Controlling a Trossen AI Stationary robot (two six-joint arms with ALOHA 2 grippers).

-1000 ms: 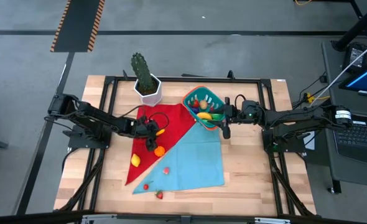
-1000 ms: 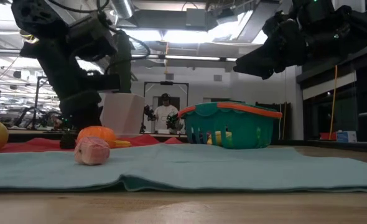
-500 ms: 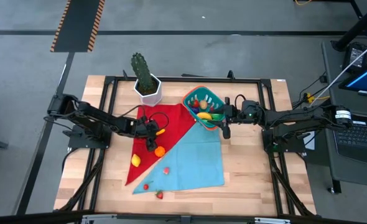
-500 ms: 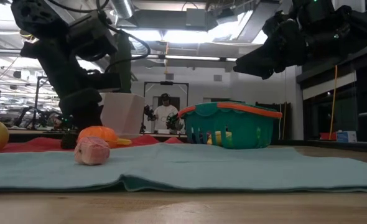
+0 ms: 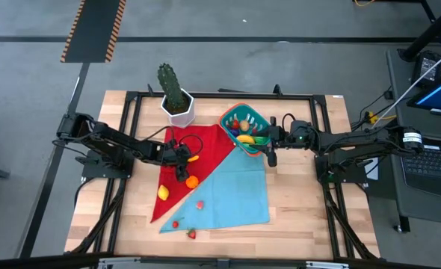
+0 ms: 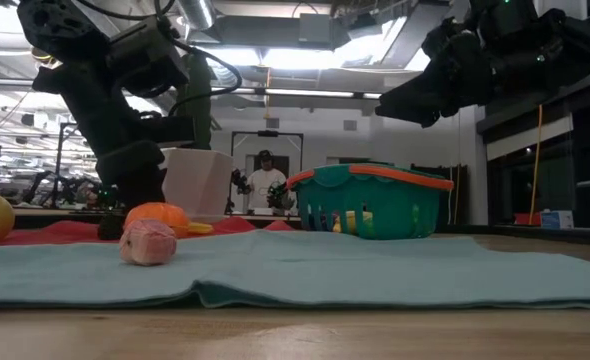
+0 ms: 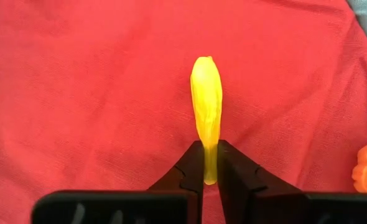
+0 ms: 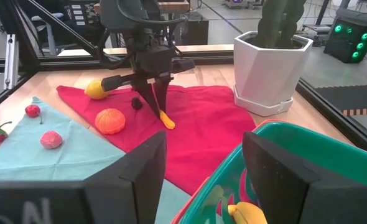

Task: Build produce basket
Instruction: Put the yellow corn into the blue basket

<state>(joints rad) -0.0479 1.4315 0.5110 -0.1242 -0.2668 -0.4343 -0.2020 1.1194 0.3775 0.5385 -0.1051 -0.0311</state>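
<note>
A small yellow banana (image 7: 206, 93) lies on the red cloth (image 5: 209, 146), and my left gripper (image 7: 211, 177) is shut on one end of it. The teal basket (image 5: 244, 127) with its orange-red rim stands at the cloth's far right corner and holds several pieces of produce. My right gripper (image 5: 270, 143) hangs open over the right part of the basket, above its rim (image 8: 277, 134), touching nothing. An orange (image 5: 192, 181), a lemon (image 5: 162, 193), a pink fruit (image 5: 199, 203) and red berries (image 5: 175, 223) lie loose on the cloths. My left gripper pinches the banana's end nearest to it (image 7: 209, 169) between its two fingertips (image 7: 193, 171). The fingers slant down from the table's left side, and the banana runs on away from them in line. The banana lies on the red cloth.
A white hexagonal pot with a cactus (image 5: 177, 104) stands at the far edge, left of the basket. A light blue cloth (image 5: 239, 190) covers the near right part of the table. A strawberry (image 5: 191, 234) lies on the bare wood near the front. A black frame (image 5: 131, 112) rings the worktop.
</note>
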